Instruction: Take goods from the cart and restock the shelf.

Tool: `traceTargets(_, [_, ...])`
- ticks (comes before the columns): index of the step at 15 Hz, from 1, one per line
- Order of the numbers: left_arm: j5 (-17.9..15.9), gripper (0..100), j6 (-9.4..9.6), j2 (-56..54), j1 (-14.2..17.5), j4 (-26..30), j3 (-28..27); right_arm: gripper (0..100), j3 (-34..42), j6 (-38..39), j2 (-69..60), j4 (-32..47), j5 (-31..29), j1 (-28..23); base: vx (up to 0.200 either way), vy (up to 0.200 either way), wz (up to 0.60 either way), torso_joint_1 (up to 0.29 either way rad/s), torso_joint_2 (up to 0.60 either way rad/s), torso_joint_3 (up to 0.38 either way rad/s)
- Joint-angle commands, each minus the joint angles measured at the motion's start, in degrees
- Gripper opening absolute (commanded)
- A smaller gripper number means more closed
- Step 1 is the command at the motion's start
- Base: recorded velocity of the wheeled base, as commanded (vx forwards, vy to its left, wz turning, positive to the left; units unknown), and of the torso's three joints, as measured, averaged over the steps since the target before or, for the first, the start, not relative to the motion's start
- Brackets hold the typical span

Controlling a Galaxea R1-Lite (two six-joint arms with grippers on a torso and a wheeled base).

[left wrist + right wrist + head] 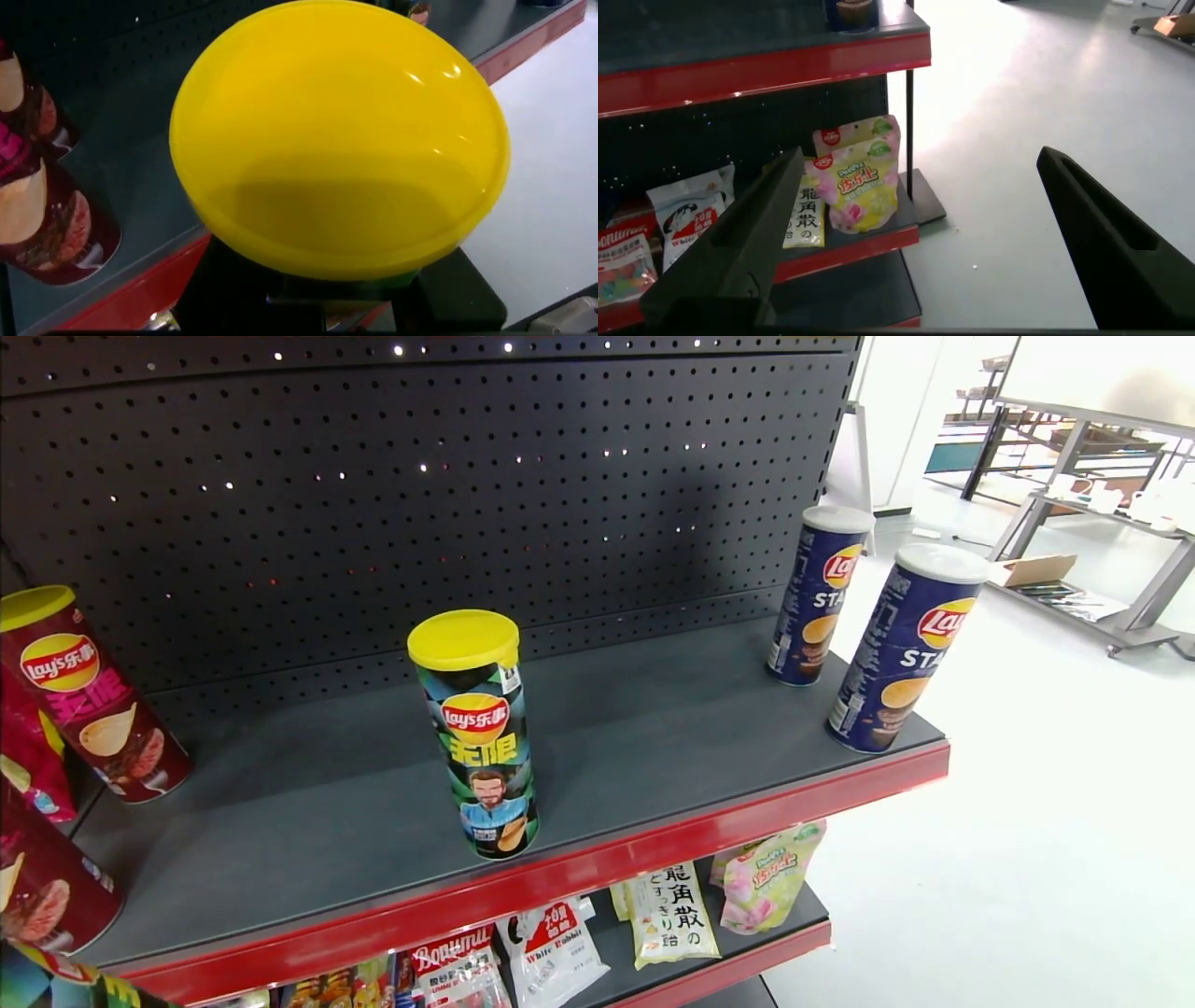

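Two wide bare stretches of the dark grey shelf top (653, 709) lie either side of the green chip can (478, 737), which stands upright just behind the red front edge (560, 877). Two blue chip cans (896, 653) stand at the shelf's right end, the nearer one just by the corner. Red chip cans (93, 709) crowd the left end.

A second can's yellow lid (341, 140) sits right before the left wrist camera, with a sliver of green body beneath it and the shelf's red edge passing behind. Whether the left gripper (327, 303) clamps it I cannot tell. The right gripper (924, 243) hangs with its fingers (738, 252) spread wide and nothing between them, facing the lower shelf (878, 245) of snack bags (859, 182).

Black pegboard (420, 476) backs the shelf. Pale floor (1027, 849) runs off to the right towards metal racks (1092, 523).
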Motion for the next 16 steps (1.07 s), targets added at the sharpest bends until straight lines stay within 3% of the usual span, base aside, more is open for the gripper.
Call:
traceTargets(1, [-0.36, 0, 0.15, 15.26, 0.00, -10.88, -2.14, 100, -0.09, -0.02, -0.21, -0.01, 0.00, 0.04, 0.000, 0.000, 0.00, 0.000, 0.00, 0.000])
traceTargets(2, [-0.01, 0, 0.15, 22.82, -0.09, -18.00, -4.43, 100, -0.09, -0.02, -0.21, -0.01, 0.00, 0.04, 0.000, 0.000, 0.00, 0.000, 0.00, 0.000])
traceTargets(4, [2.19, 0, 0.23, 30.55, -1.23, -23.97, -6.80, 100, 0.00, -0.02, -0.21, -0.01, 0.00, 0.04, 0.000, 0.000, 0.00, 0.000, 0.00, 0.000])
traceTargets(7, [2.45, 0, 0.23, 34.95, -2.20, -25.29, -10.49, 100, 0.00, -0.02, -0.21, -0.01, 0.00, 0.04, 0.000, 0.000, 0.00, 0.000, 0.00, 0.000])
traceTargets(9, [6.14, 0, -0.03, 41.19, -6.86, -25.29, -17.70, 100, 0.00, -0.02, -0.21, -0.01, 0.00, 0.04, 0.000, 0.000, 0.00, 0.000, 0.00, 0.000])
traceTargets(13, [8.17, 0, -0.21, 52.17, -8.97, -25.38, -25.87, 100, 0.00, -0.02, -0.21, -0.01, 0.00, 0.04, 0.000, 0.000, 0.00, 0.000, 0.00, 0.000])
traceTargets(16, [9.31, 0, -2.84, 62.02, -10.55, -28.98, -32.37, 100, 0.00, -0.02, -0.21, -0.01, 0.00, 0.04, 0.000, 0.000, 0.00, 0.000, 0.00, 0.000])
